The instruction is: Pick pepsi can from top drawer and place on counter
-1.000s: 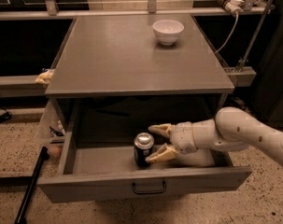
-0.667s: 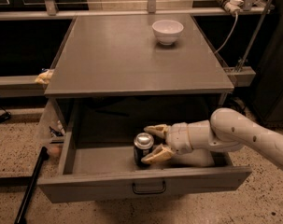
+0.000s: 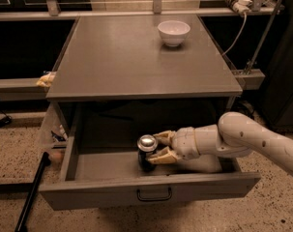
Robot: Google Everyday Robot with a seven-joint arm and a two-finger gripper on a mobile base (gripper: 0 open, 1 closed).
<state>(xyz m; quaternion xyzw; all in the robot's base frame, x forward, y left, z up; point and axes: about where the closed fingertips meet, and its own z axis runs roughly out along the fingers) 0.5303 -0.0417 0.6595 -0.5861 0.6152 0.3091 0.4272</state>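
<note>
The pepsi can (image 3: pixel 146 154) leans slightly in the open top drawer (image 3: pixel 112 191), near the front and a little right of centre, with its silver top showing. My gripper (image 3: pixel 154 148) reaches in from the right on a white arm. Its two tan fingers (image 3: pixel 164 137) are one behind and one in front of the can's right side, close to it. The jaws are closing on the can. The grey counter (image 3: pixel 131 57) lies above the drawer.
A white bowl (image 3: pixel 173 32) sits at the back right of the counter. A black pole (image 3: pixel 31 196) leans on the floor by the drawer's left front corner. A cable and plug (image 3: pixel 239 4) hang at the back right. A shelf rail with a yellowish object (image 3: pixel 46 79) runs on the left.
My gripper has slid left inside the drawer, so its closing fingers now straddle the can's right side. The can has tipped slightly.
</note>
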